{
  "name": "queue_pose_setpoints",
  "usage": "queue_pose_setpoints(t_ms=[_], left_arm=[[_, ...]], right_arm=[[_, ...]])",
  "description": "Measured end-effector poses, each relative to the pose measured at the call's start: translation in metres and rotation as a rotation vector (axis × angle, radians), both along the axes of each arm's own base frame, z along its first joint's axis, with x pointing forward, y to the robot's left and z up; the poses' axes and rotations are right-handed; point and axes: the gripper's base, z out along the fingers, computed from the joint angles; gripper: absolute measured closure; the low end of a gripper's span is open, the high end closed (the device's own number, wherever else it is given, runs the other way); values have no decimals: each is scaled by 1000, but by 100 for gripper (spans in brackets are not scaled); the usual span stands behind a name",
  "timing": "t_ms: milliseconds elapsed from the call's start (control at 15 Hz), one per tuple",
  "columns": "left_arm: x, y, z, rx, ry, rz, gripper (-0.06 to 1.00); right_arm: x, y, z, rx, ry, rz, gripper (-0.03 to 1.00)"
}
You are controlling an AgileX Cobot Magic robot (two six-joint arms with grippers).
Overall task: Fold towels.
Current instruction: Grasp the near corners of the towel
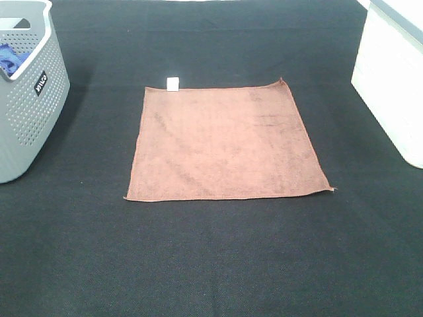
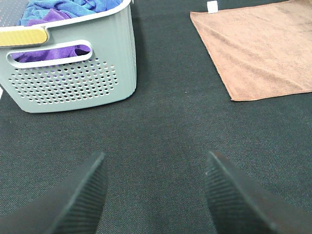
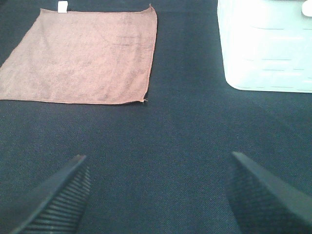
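A brown towel (image 1: 226, 142) lies flat and unfolded on the black table, with a small white tag (image 1: 173, 82) at its far left corner. It also shows in the left wrist view (image 2: 258, 48) and in the right wrist view (image 3: 83, 56). Neither arm shows in the exterior high view. My left gripper (image 2: 156, 195) is open and empty over bare cloth, short of the towel and near the grey basket. My right gripper (image 3: 158, 197) is open and empty over bare cloth, short of the towel's near right corner.
A grey perforated basket (image 1: 26, 99) at the far left holds blue and purple towels (image 2: 68, 9). A white bin (image 1: 393, 79) stands at the right edge. The table is covered in black cloth (image 1: 218, 257).
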Motion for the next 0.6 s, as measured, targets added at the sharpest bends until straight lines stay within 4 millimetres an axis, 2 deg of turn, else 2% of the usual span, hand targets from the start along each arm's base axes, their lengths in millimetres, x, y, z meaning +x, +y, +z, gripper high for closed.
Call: queue_pose_setpoints(t_ms=[600], left_arm=[[0,0,0,0,0,0,37]], right_arm=[[0,0,0,0,0,0,24]])
